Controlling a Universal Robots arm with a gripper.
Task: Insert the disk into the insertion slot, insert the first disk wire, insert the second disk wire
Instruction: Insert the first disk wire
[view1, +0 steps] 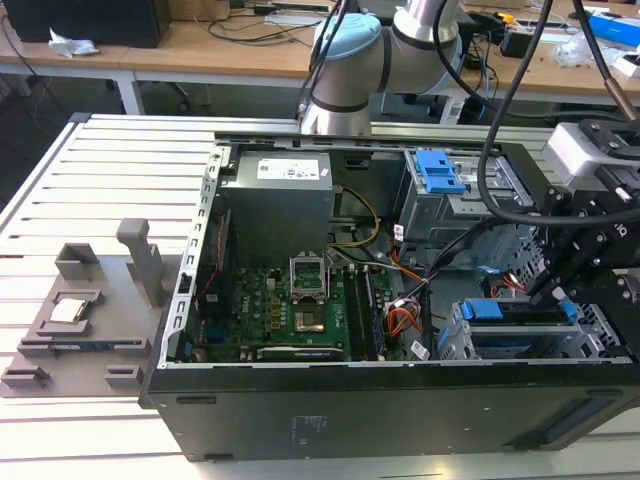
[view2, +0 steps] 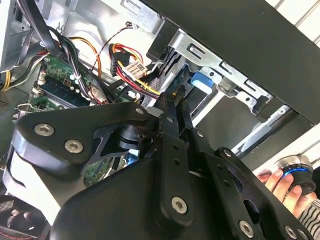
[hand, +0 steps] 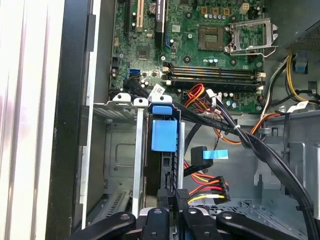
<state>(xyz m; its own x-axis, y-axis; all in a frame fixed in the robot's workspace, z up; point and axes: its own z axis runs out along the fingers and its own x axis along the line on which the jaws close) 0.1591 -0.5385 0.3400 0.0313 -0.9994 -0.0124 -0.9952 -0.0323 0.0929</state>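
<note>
- The black, bolted metal pincer (view1: 548, 290) is hanging over the drive cage at about four o'clock in the exterior view. Its slim fingertips (view2: 169, 107) are drawn almost together, and I cannot tell whether they are pinching anything.
- The disk (hand: 164, 135) is sitting edge-on in the insertion slot (view1: 452, 338), a low bay of grey perforated sheet metal. The smooth, bright blue plastic tab of its carrier is facing outward, just beyond the pincer tips.
- A loose bundle of red, yellow, orange and black wires (hand: 207, 182) is lying just beside the slot.
- The ribbed blue latch (view1: 438, 170) is resting on the taller grey box at one o'clock.
- The green motherboard (view1: 300, 310) is lying flat in the black case (view1: 350, 410), which is standing on the pale slatted bench (view1: 60, 170).
- A person's hand (view2: 277, 182) is gripping a round knob (view2: 295, 170) with a blue ring.
</note>
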